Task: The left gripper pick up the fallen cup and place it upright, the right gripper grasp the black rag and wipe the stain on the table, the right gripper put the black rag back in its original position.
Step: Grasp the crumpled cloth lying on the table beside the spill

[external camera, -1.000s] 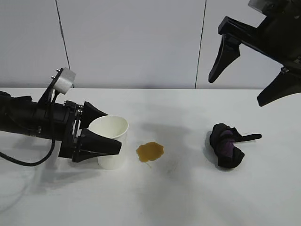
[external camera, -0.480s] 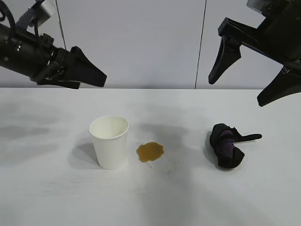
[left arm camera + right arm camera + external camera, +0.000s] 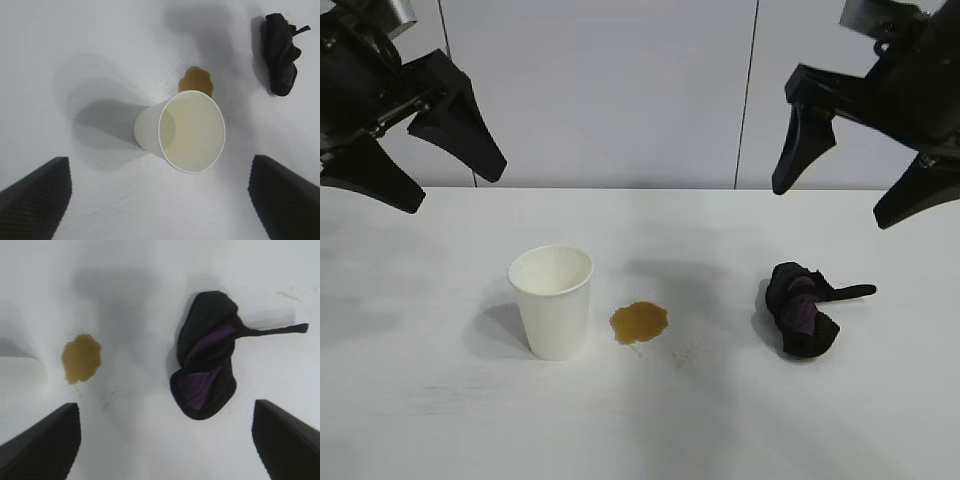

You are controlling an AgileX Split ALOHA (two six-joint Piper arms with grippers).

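The left gripper (image 3: 438, 170) hung high above the left end of the surface (image 3: 440, 420), well clear of everything on it, its jaws spread wide and holding nothing. In the left wrist view its 2 fingertips (image 3: 35, 197) framed the scene from either side, with the cup between them far below.

The cup (image 3: 552, 301) stood upright on its base on the surface, left of centre, its open rim facing up and its inside bare. From the left wrist view the cup (image 3: 182, 132) showed a pale, clean interior.

Just beside the cup, on its right, lay the stain (image 3: 639, 322), an amber-brown blot with an irregular outline. It sat close to the cup's foot, and in the left wrist view the stain (image 3: 196, 82) was partly hidden behind the cup's rim. The right wrist view showed the stain (image 3: 81, 358) whole.

Well apart from the stain, farther right, the black rag (image 3: 801, 310) lay bunched on the surface, purple patches showing in its folds and 1 thin strip sticking out toward the right. The right wrist view showed the black rag (image 3: 205, 375) lying bunched and untouched.

The right gripper (image 3: 848, 205) hung in the air above the rag, its jaws spread wide and empty.
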